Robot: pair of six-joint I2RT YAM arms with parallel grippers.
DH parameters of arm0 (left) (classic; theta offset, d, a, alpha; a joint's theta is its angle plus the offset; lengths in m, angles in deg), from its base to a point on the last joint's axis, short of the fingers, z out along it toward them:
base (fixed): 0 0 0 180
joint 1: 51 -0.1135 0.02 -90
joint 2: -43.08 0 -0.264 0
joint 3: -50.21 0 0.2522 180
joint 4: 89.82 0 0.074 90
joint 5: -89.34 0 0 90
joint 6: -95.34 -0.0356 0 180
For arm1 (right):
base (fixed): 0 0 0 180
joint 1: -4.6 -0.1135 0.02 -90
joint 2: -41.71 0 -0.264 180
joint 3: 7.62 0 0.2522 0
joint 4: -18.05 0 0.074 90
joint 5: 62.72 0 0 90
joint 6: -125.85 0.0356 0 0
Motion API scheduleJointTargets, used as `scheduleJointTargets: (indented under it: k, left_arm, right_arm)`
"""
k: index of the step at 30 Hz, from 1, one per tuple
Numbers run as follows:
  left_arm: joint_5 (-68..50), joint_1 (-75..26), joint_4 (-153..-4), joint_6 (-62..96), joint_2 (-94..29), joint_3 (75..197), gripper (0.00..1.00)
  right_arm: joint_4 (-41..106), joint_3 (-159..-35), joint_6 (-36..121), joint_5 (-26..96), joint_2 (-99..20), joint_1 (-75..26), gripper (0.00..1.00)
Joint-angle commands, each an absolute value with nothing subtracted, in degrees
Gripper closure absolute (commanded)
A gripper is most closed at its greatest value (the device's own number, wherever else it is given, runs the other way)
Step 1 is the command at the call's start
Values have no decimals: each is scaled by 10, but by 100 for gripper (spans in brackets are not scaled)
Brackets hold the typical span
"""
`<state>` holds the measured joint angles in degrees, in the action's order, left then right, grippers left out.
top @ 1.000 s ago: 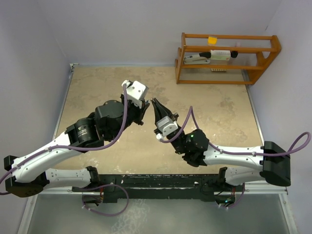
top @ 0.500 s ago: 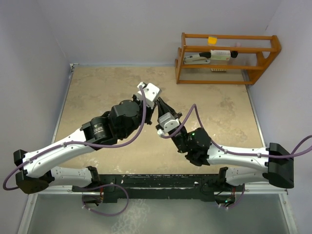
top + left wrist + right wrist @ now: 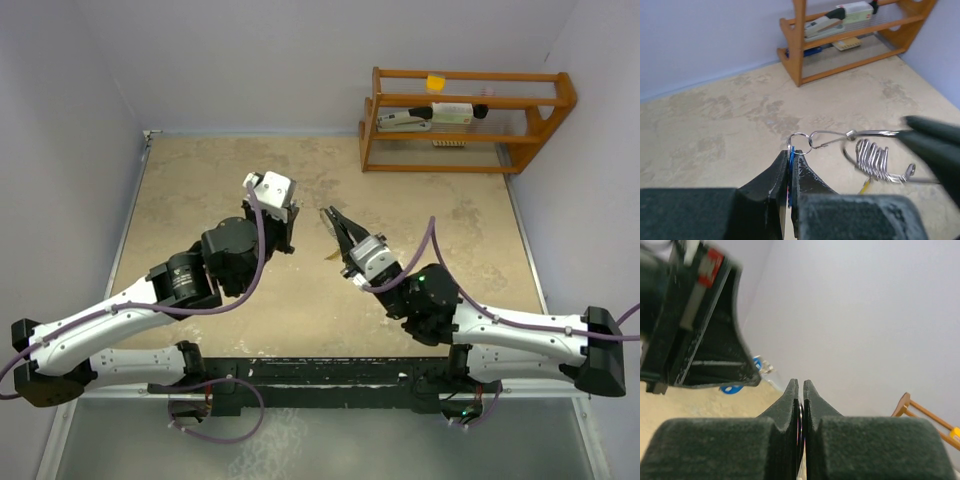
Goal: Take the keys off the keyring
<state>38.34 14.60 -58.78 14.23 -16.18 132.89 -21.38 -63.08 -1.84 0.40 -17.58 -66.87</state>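
Pinching the blue-headed key (image 3: 789, 175) by its head, the left gripper (image 3: 790, 154) has its fingers pressed flat on the plastic, and only a blue sliver shows between them. Just above those tips sits a small ring (image 3: 811, 143), threaded to that key. From it a wire clasp (image 3: 827, 138) runs across to the keyring (image 3: 875, 133). The right gripper (image 3: 800, 390) has its fingers closed on the far side of that ring's wire.

Under the clasp hangs the keyring's coil of silver wire (image 3: 872, 157), with the yellow-headed key (image 3: 865, 186) dangling lowest. The whole bunch is held in the air over the table (image 3: 715, 125), strung nearly taut between the two arms.

The step in hand appears to be working the blue key off its ring. A straight pull would likely just load the chain and risk the thin wire slipping from the right fingers. Better to hold the right side firm, give a little slack, and turn the key head so its hole walks along the coil toward the split end. Whether that split faces the left gripper cannot be made out here.
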Motion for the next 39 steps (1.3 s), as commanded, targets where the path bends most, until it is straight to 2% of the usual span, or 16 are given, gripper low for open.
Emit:
scheduleJointTargets:
  k: [1,12,17,18,20,24,32,39]
  left_arm:
    - [485,129,-594,132,-122,1323,100]
    - [400,129,-616,98,-142,1342,100]
    - [364,129,-646,74,-138,1349,100]
    - [358,129,-650,69,-137,1351,100]
    - [347,128,-659,60,-139,1355,100]
    - [318,129,-669,48,-147,1365,100]
    - [274,129,-671,39,-156,1381,100]
    - [267,129,-658,44,-166,1384,100]
  right_arm:
    - [-286,-650,-4,-10,-133,-667,100]
    - [-267,-660,-5,-14,-161,-667,100]
    - [-210,-659,30,6,-160,-667,100]
    - [-200,-658,34,10,-161,-667,96]
    - [-190,-654,44,19,-160,-667,80]
    - [-180,-648,57,25,-154,-667,70]
    - [-197,-640,66,27,-152,-667,70]
    - [-216,-654,55,33,-162,-667,75]
